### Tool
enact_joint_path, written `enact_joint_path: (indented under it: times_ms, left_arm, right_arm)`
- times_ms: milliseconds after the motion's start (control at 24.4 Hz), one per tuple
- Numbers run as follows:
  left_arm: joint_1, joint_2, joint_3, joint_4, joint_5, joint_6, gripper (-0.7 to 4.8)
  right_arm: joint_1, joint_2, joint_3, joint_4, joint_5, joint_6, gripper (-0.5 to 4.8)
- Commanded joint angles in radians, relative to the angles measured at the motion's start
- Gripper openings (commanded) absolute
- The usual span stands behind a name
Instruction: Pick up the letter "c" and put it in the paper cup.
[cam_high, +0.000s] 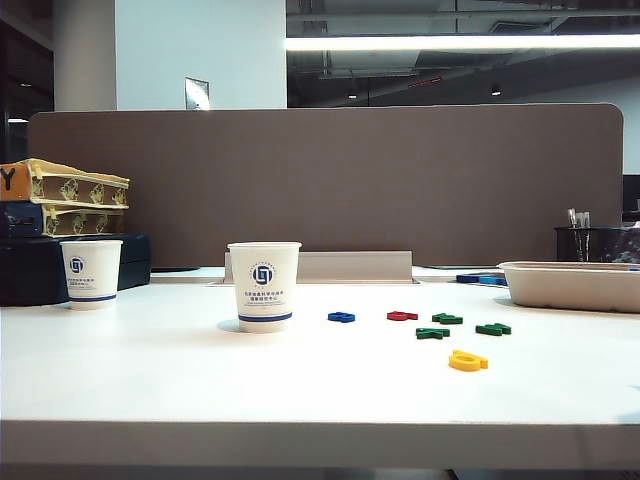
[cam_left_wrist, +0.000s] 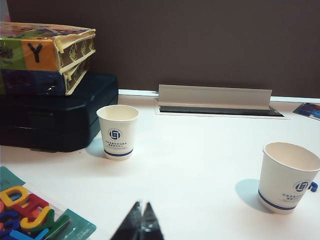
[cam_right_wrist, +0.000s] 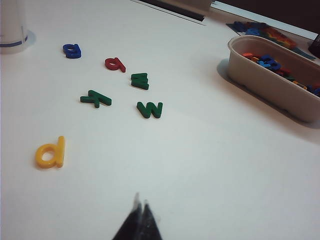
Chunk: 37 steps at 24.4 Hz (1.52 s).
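Observation:
The paper cup (cam_high: 264, 285) stands upright on the white table, left of the loose letters; it also shows in the left wrist view (cam_left_wrist: 289, 177) and at the edge of the right wrist view (cam_right_wrist: 12, 25). I cannot make out the letter "c" in any view. My left gripper (cam_left_wrist: 142, 206) is shut and empty, hovering over bare table between the two cups. Over bare table near the yellow letter (cam_right_wrist: 50, 152), my right gripper (cam_right_wrist: 140, 202) is shut and empty too. Neither gripper appears in the exterior view.
A smaller-looking cup (cam_high: 91, 273) stands at the left by a black case (cam_left_wrist: 55, 115) with boxes on it. Loose letters lie right of the paper cup: blue (cam_high: 341, 317), dark red (cam_right_wrist: 115, 64), three green (cam_right_wrist: 150, 109). A tray (cam_right_wrist: 270, 90) holds several letters. A letter sheet (cam_left_wrist: 30, 215) lies near the left gripper.

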Motion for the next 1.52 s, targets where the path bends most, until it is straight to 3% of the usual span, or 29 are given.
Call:
enact_joint_path:
  times_ms: [41, 369, 614, 901, 1515]
  left_arm:
    - [0.002, 0.000, 0.003, 0.010, 0.007, 0.004, -0.06]
    - [0.002, 0.000, 0.003, 0.009, 0.007, 0.004, -0.06]
    - [0.002, 0.000, 0.003, 0.010, 0.007, 0.004, -0.06]
    - [0.002, 0.000, 0.003, 0.009, 0.007, 0.004, -0.06]
    - [0.002, 0.000, 0.003, 0.009, 0.007, 0.004, -0.06]
  right_arm:
    - [0.000, -0.012, -0.005, 0.014, 0.004, 0.004, -0.01]
    - [-0.007, -0.134, -0.005, 0.007, 0.003, 0.004, -0.01]
    - [-0.066, -0.211, -0.005, 0.020, -0.017, 0.004, -0.01]
    - [-0.181, -0.238, -0.005, 0.029, -0.120, 0.005, -0.01]
    - [-0.456, -0.342, -0.005, 0.072, -0.119, 0.004, -0.01]
